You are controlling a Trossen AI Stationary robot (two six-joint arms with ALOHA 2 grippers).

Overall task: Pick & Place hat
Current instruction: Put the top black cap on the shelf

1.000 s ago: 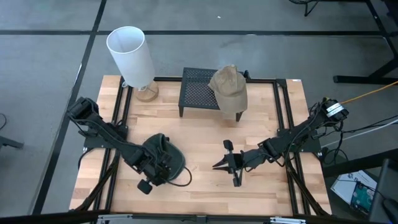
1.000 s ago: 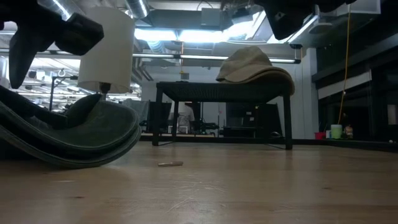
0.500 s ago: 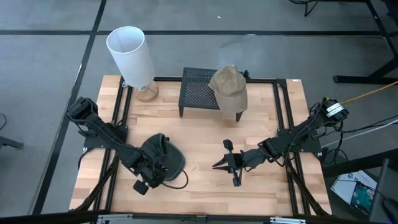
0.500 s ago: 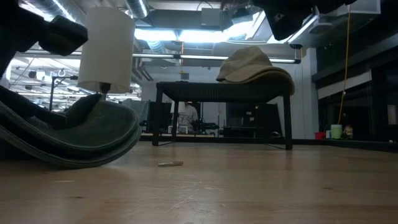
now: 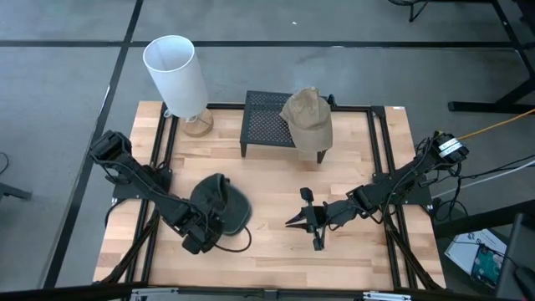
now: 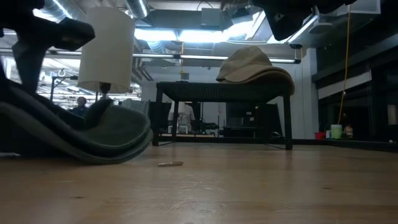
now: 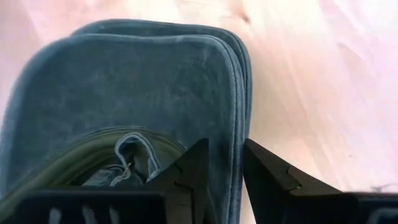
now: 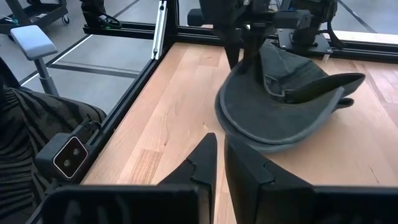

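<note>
Left gripper (image 5: 203, 237) part open astride brim edge of soft dark green hat (image 5: 219, 206), upturned on pale wood worktop (image 5: 276, 180), shifted slightly since before. Right gripper (image 5: 292, 221) clenched, empty, mid-worktop. Farther: tan cap (image 5: 308, 117) on black mesh stand (image 5: 269, 125); white cylindrical lamp (image 5: 175, 73).

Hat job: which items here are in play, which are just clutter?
In play: dark hat, its brim between the left gripper's open fingers; black mesh rack; tan hat on that rack.
Clutter: white lamp; small scrap on the table; idle right gripper.
</note>
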